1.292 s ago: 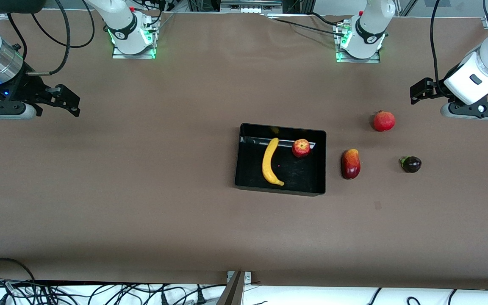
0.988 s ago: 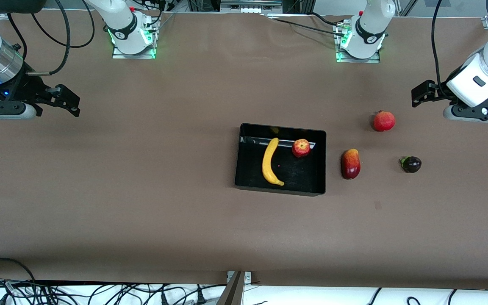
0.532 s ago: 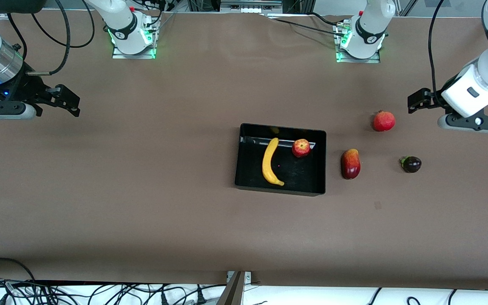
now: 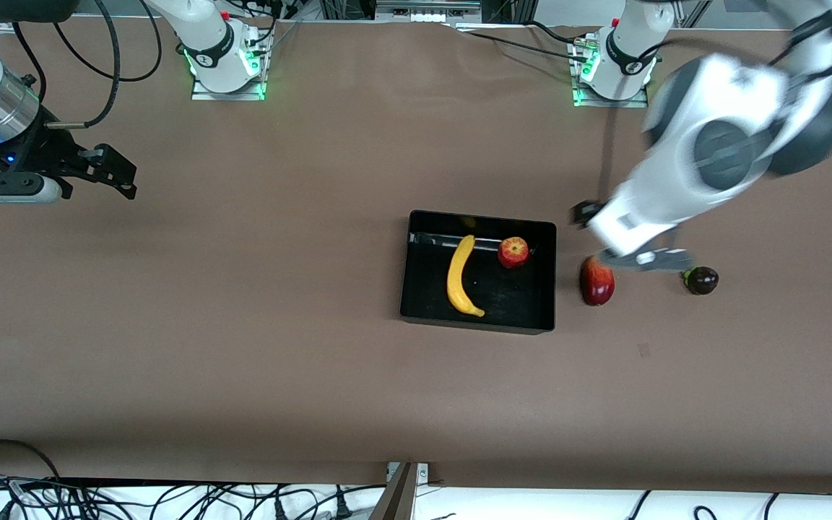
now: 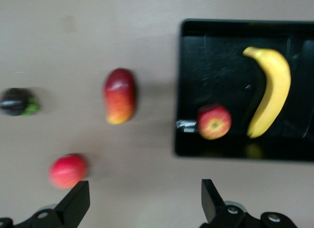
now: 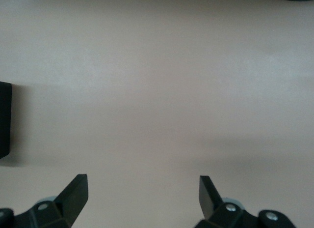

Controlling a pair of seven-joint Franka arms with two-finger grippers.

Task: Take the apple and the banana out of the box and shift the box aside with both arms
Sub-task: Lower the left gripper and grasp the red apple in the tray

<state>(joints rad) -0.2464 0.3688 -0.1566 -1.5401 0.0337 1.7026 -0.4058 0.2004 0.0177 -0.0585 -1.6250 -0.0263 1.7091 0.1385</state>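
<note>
The black box (image 4: 550, 282) sits mid-table. In it lie the yellow banana (image 4: 459, 278) and the red apple (image 4: 513, 252), the apple against the wall nearest the robots' bases. The left wrist view shows the same box (image 5: 179, 85), banana (image 5: 272, 85) and apple (image 5: 214, 122). My left arm (image 4: 683, 180) reaches in over the table beside the box. My left gripper (image 5: 143, 198) hangs open over bare table with nothing between its fingers. My right gripper (image 6: 142, 193) waits open and empty over bare table at the right arm's end, where the right arm (image 4: 4, 180) shows.
A red-and-orange mango (image 4: 596, 287) lies beside the box, partly under the left arm. A dark purple fruit (image 4: 701, 279) lies farther toward the left arm's end. A red pomegranate (image 5: 67, 170) lies by one left fingertip and is hidden in the front view.
My left arm has swung from its end of the table toward the box and now covers the pomegranate. The right arm, box and fruits have not moved.
</note>
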